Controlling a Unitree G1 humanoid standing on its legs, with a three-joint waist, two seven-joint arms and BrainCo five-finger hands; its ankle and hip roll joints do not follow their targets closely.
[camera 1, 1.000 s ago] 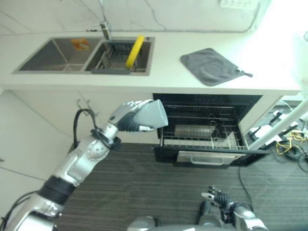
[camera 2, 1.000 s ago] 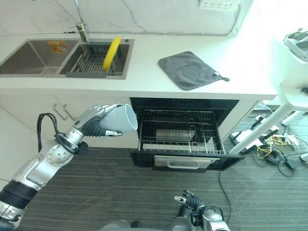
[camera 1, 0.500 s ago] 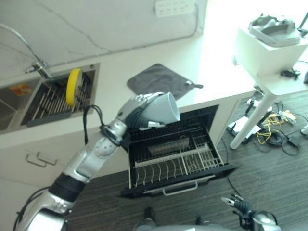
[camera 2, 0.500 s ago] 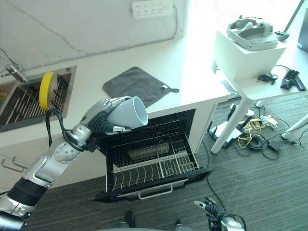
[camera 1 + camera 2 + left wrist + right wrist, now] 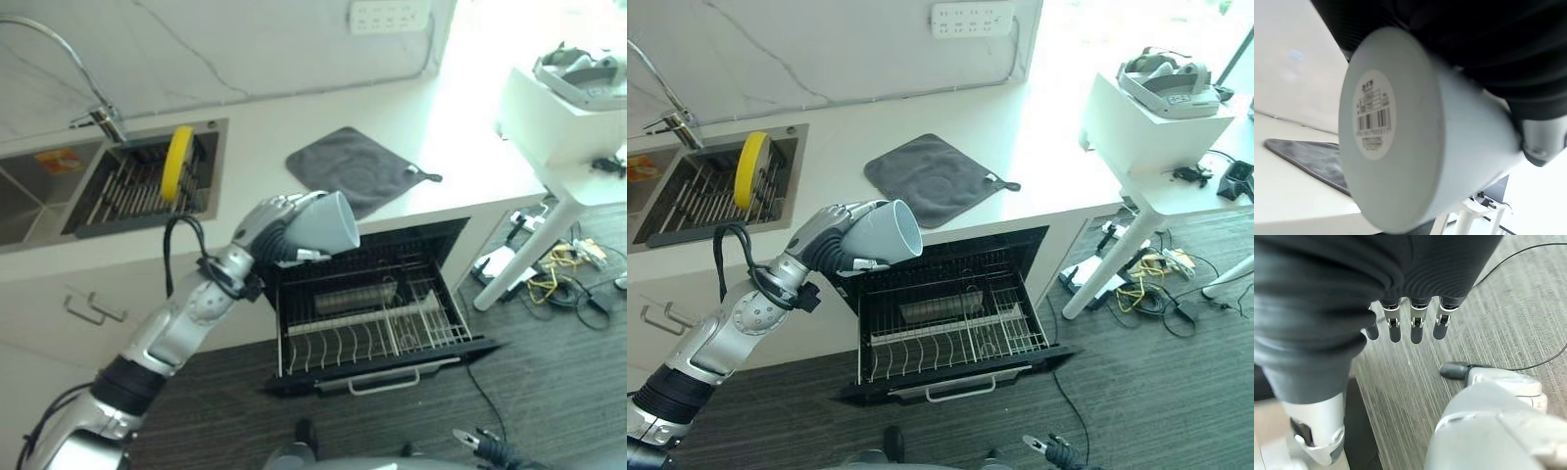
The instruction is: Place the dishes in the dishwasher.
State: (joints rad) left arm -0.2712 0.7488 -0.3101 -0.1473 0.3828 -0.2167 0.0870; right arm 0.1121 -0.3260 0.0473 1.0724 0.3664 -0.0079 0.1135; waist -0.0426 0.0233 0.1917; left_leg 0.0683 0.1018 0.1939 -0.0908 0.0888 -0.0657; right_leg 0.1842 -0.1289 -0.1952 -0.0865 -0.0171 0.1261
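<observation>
One pale grey cup (image 5: 884, 231) is held in the left hand (image 5: 828, 238), whose fingers are curled round its body. The cup lies on its side with the mouth turned toward the robot's right — the left wrist view shows its flat base, which carries a white barcode label (image 5: 1371, 120). Hand and cup are in the air in front of the counter edge, above the left rear corner of the open dishwasher (image 5: 377, 318).

The dishwasher rack (image 5: 950, 333) is pulled out over the dark striped floor (image 5: 1136, 382). It has a row of wire prongs along its front and a handle (image 5: 391, 377) on the front panel.

The right hand (image 5: 1405, 328) hangs low over the floor; its fingers are straight and loose, holding nothing.

On the white counter (image 5: 1048, 147):
- a grey cloth (image 5: 934, 178) lies flat, behind and above the dishwasher opening;
- a sink (image 5: 127, 181) sits to the left, with a wire rack inside it and a yellow dish (image 5: 177, 163) standing on edge in that rack — a tap (image 5: 98, 116) rises behind the sink.

To the right, well apart from the dishwasher, stands a white side table (image 5: 1161, 147) with a grey headset (image 5: 1169, 82) on top.
</observation>
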